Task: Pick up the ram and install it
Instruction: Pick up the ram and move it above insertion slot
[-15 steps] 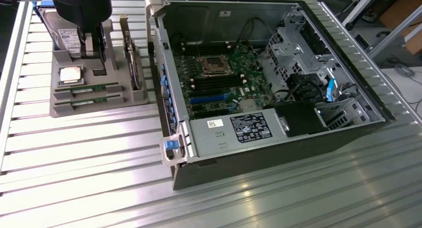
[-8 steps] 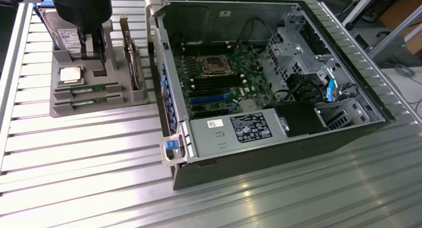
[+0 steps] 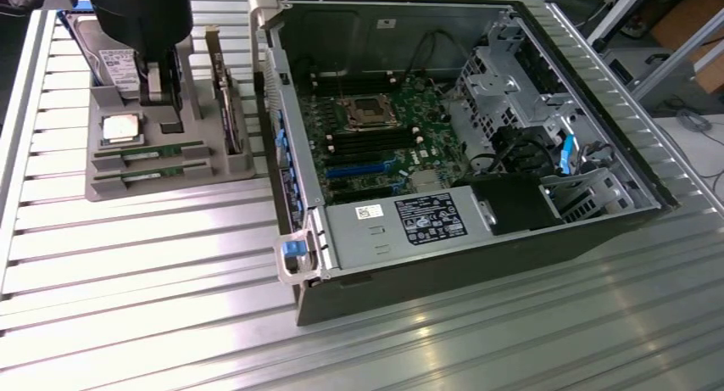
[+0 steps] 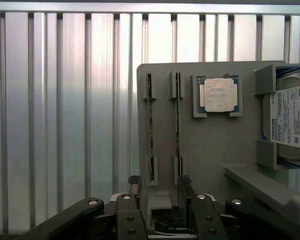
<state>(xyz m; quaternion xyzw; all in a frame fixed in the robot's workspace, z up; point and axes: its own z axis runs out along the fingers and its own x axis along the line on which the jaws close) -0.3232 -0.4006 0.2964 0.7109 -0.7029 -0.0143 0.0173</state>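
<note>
Ribbed aluminium worktop (image 3: 136, 272) carries everything. Open computer case (image 3: 453, 276) takes up the exterior view's right. Its motherboard (image 3: 391, 158) is exposed, with black memory slots (image 3: 374, 138) just beside the CPU socket (image 3: 368, 111). The slots look empty.

Grey parts tray (image 3: 147, 192) sits just beside the case, on the exterior view's left. It holds a hard drive (image 4: 290, 117) in its bracket and a square processor (image 4: 219, 95) in a pocket. It also holds two ram sticks standing on edge in parallel slots. Inner ram stick (image 4: 178, 125) is next to the processor, outer ram stick (image 4: 150, 125) is near the tray's edge. Both seated in the tray, neither lifted.

Gripper (image 4: 160, 182) hangs over the tray at one end of the sticks, jaws part open, nothing between them. In the wrist view the fingertips (image 4: 135, 182) straddle both sticks' ends rather than lining up on one. Can't tell height above them.

Handling, my read:
- **Feel:** ram is light, stiff and thin. No give, so it likely cracks rather than bends.
- **Grip risk:** faces are smooth, so a weak pinch lets it pivot.
- **Where to hold:** the upper long edge and the middle of the faces are clear of the holders. Best hold is across the two flat faces, mid-length for balance, pressure even.
- **Contacts:** the contact edge is down in the tray. Keep off it.
- **Holders:** the end holders look snug, so any sideways pull would lever the board.
</note>
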